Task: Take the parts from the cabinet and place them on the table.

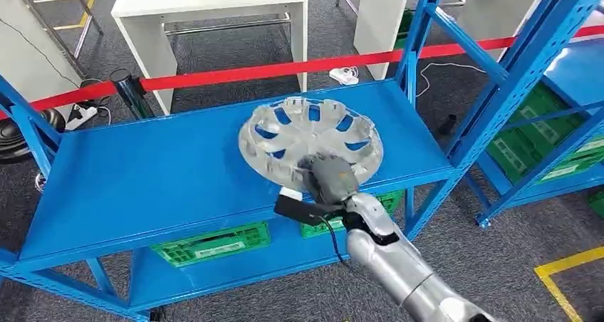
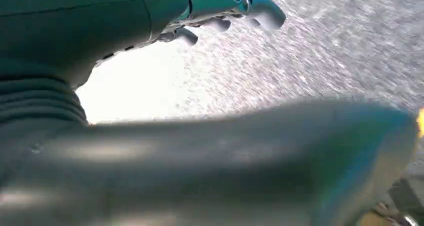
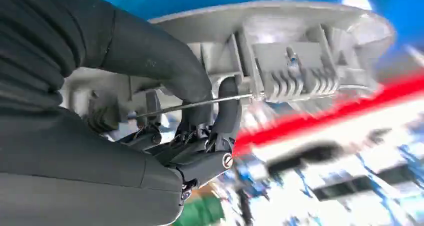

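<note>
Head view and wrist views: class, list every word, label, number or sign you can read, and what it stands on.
No text can be read in any view.
White labels on the green crates under the blue shelf: too small and blurred.
Silver wheel cover, held by the right hand: no marking visible.

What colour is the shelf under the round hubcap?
Bright blue metal shelf beneath the silver round hubcap; clearest in the head view.

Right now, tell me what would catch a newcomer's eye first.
The silver wheel cover stands out, tilted above the blue shelf, its near rim gripped by the right hand. Behind the rack, a red barrier tape crosses the scene. Green crates sit on the lower shelf.
</note>
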`<state>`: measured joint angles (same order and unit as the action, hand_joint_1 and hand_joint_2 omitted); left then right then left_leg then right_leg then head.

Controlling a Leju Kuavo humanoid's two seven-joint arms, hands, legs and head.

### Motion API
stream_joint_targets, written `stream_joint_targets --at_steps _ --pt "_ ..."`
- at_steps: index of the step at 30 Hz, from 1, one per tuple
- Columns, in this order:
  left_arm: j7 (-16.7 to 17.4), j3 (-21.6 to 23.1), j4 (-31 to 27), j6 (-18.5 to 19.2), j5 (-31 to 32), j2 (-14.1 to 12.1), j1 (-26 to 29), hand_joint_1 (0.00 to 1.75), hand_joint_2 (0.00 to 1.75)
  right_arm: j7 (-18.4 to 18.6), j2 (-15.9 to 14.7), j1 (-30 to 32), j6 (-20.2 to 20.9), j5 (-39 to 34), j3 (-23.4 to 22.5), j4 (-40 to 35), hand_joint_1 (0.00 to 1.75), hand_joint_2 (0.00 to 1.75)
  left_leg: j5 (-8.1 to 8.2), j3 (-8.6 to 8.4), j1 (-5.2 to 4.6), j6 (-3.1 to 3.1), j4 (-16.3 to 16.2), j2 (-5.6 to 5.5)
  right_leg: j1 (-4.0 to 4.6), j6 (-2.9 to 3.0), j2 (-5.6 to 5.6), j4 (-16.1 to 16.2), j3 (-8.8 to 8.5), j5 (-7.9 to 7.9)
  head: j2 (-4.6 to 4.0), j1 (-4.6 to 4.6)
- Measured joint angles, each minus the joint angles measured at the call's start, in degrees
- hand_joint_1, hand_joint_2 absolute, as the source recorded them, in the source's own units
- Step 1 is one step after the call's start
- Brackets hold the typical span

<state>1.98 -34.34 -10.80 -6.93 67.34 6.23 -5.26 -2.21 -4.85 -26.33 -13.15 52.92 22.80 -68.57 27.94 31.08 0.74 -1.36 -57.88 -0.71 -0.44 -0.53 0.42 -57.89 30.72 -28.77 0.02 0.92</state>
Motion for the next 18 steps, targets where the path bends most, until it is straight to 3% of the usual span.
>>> stream_joint_targets --at_steps 5,11,12,18 --pt "-3.1 -0.2 0.0 0.5 -1.0 0.3 -1.1 0.00 0.00 1.2 2.4 -6.2 2.6 2.4 4.3 -5.9 1.75 1.75 -0.01 0.07 0.01 -0.01 0.0 0.01 0.02 0.02 0.04 0.0 0.12 -0.01 0.00 0.00" --pt "-3.3 -0.2 0.0 0.5 -0.6 0.4 -1.6 0.00 0.00 1.7 2.7 -9.6 3.3 2.8 7.3 -9.5 1.75 1.75 0.00 0.14 0.01 -0.01 0.0 -0.03 0.00 0.06 0.00 0.0 0.14 -0.05 0.00 0.00" --pt "-3.3 -0.2 0.0 0.5 -0.5 0.4 -1.6 0.00 1.75 1.7 2.7 -9.7 3.3 2.8 7.5 -9.8 1.75 1.75 0.00 0.15 0.01 -0.01 0.0 -0.04 0.00 0.06 -0.01 0.0 0.14 -0.05 0.00 0.00" --pt "-2.0 -0.2 0.0 0.8 -0.1 0.4 -1.6 0.00 1.75 2.3 2.5 -9.7 3.2 2.7 8.6 -10.9 1.75 1.75 0.00 0.17 0.00 -0.01 0.0 -0.05 -0.03 0.05 -0.02 0.0 0.16 -0.04 0.00 0.00"
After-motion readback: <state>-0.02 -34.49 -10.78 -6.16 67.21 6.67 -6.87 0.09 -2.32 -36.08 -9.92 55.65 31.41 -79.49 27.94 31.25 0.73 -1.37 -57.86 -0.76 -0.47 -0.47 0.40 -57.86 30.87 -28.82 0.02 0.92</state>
